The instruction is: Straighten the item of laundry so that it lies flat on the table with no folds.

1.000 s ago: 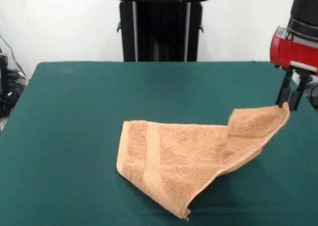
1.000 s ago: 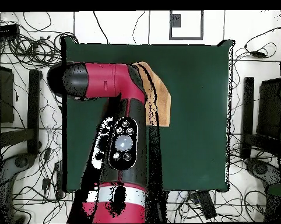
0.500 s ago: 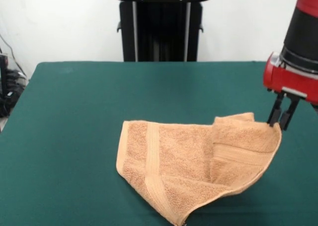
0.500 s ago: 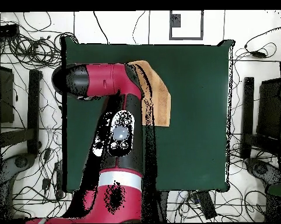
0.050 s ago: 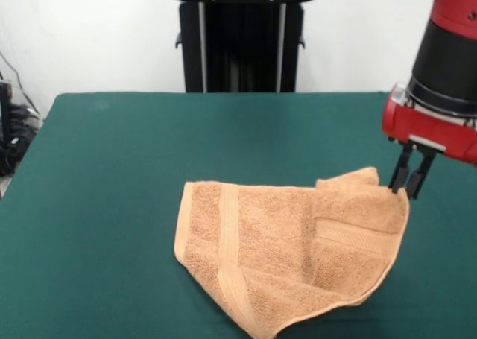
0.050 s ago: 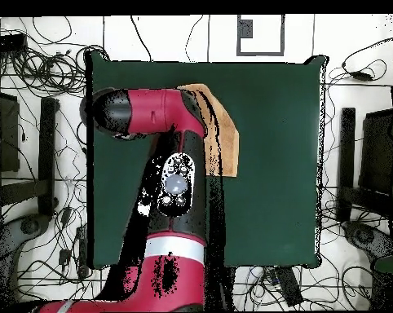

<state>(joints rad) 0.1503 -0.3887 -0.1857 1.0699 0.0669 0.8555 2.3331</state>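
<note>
Black gripper (image 5: pixel 406 184) fingers are seen pinched on the raised right corner of the orange towel (image 5: pixel 287 253), which lies rumpled with 1 fold on the green table (image 5: pixel 112 190). From overhead, the red arm (image 6: pixel 171 175) hides the gripper and most of the towel (image 6: pixel 226 143); cables (image 6: pixel 37 73) are noted around the table.

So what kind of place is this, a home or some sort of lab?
Most likely a robotics lab: a red robot arm works over a green-covered table, its end effector at an orange towel, with cables all over the floor.
</note>
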